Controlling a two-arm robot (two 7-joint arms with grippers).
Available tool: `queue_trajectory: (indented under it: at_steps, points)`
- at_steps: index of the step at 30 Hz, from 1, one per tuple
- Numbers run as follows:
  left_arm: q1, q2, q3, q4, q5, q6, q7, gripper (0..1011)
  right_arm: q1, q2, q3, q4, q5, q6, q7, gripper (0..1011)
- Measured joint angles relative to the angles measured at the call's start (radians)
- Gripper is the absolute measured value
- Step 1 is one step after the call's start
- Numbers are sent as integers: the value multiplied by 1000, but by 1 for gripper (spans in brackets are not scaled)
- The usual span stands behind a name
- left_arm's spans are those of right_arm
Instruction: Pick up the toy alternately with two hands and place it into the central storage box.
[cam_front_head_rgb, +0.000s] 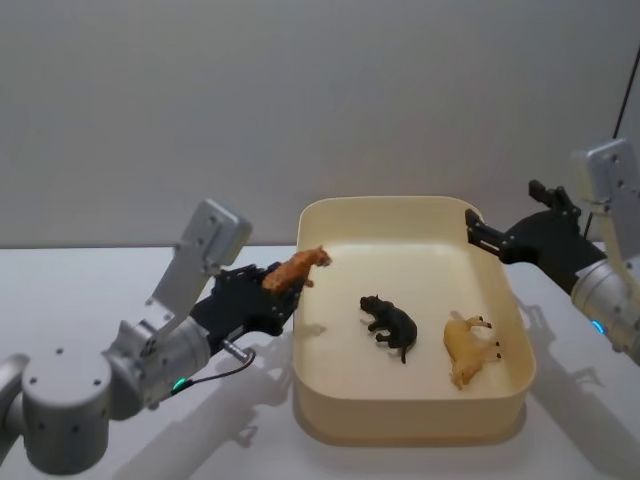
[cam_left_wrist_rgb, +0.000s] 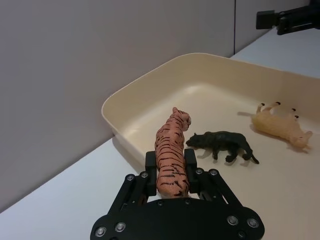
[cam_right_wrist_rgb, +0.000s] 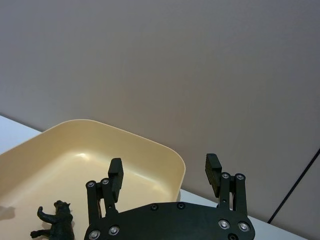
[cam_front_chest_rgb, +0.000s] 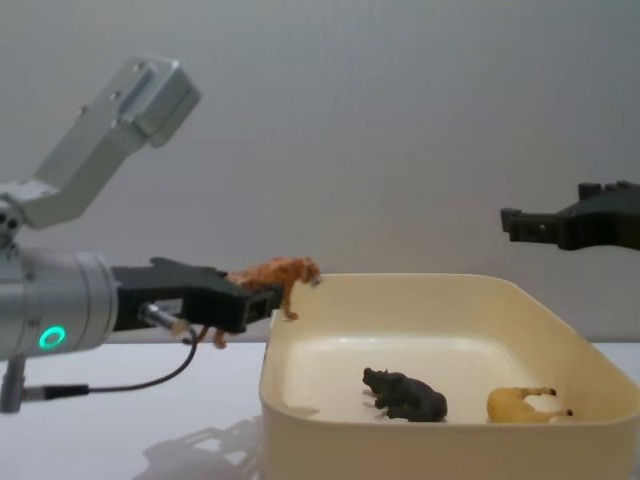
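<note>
While its hindquarters are being clamped between the closed jaws of the left gripper (cam_left_wrist_rgb: 172, 176), an orange toy tiger (cam_left_wrist_rgb: 172, 156) with thin black stripes is being held in the air. Its long axis is running straight out from the jaws, and its head is pointing toward the cream-yellow storage box (cam_front_head_rgb: 330, 420), reaching just over the box's left rim. Inside the box, a black animal figure (cam_front_head_rgb: 391, 324) and a tan animal figure (cam_front_head_rgb: 470, 350) are lying on their sides. The right gripper (cam_right_wrist_rgb: 165, 176) is being held above the box's far right corner, jaws spread apart and holding nothing. The box is resting on a white surface (cam_front_head_rgb: 90, 290).
</note>
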Motion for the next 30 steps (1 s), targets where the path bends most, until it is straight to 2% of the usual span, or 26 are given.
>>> queue_trajectory:
  at_steps: [4,18,30]
  points:
    - [-33,-11,2,6,28,31,-51,299,-5,5,4,-4,-2,3,-10,1001]
    - [-102,-38,0,29,68,61,-107,299,-15,14,12,-10,-4,7,-27,1001]
    - [-155,-67,18,79,123,83,-189,299,-17,17,14,-11,-5,8,-32,1001]
